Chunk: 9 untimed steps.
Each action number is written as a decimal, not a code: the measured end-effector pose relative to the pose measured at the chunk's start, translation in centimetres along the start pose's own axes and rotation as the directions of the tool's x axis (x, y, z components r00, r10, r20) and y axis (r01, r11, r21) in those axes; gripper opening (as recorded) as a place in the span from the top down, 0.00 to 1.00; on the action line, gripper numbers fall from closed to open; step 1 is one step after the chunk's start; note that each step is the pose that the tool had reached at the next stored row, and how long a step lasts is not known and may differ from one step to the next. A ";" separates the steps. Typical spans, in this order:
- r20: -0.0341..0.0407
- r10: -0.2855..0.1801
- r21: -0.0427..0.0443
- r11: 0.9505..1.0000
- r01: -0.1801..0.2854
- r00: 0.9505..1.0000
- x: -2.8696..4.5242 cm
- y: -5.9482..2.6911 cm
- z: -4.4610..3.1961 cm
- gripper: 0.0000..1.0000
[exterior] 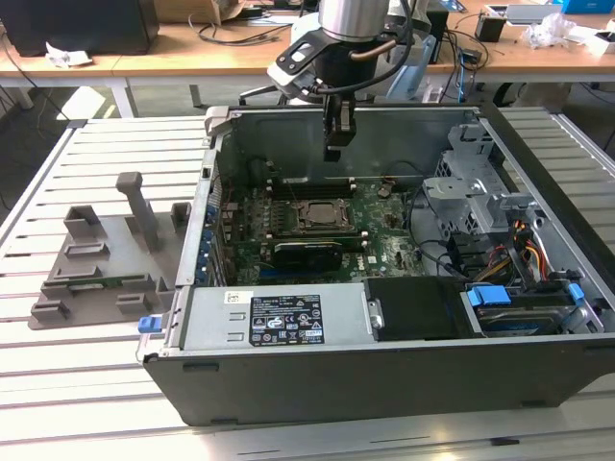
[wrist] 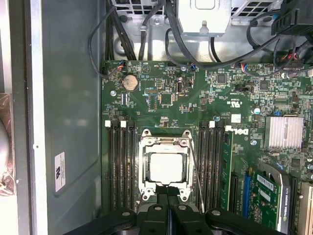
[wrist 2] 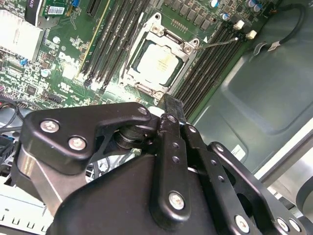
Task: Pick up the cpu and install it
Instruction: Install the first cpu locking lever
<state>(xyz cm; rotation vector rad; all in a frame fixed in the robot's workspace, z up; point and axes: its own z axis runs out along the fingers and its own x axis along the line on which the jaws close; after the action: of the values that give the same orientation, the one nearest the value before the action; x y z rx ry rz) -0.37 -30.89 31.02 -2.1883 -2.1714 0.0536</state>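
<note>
While the claw (wrist: 167,188) hovers, cpu (wrist: 167,167) seemingly lies below.

You have a pale slatted table (exterior: 86,384), an open computer case (exterior: 384,379) lying on it from centre to 3 o'clock in the exterior view, a grey fixture plate (exterior: 91,274) with upright posts at 9 o'clock, just beside the case.

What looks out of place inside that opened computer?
Mostly nothing: the small square silver chip lies flat and straight inside its metal socket frame. One oddity: a thin wire lever beside the frame angles away from it instead of lying tucked alongside. The black tool hovers above, shut and empty.
</note>
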 end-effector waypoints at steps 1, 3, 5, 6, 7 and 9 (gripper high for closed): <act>0.001 -0.010 0.000 1.000 0.010 1.000 0.00 0.00 -0.01 0.89; 0.003 -0.043 0.001 0.999 0.043 0.999 0.00 0.00 0.00 0.89; 0.006 -0.085 0.002 0.996 0.085 0.996 0.00 0.00 0.00 0.89; 0.008 -0.117 0.002 0.993 0.117 0.993 0.00 0.00 0.00 0.89; 0.009 -0.134 0.003 0.991 0.134 0.991 0.00 0.00 0.00 0.89; 0.011 -0.170 0.004 0.985 0.170 0.985 0.00 0.00 0.00 0.89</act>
<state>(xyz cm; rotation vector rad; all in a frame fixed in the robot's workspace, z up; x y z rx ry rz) -0.37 -30.89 31.02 -1.9962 -2.3532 0.0612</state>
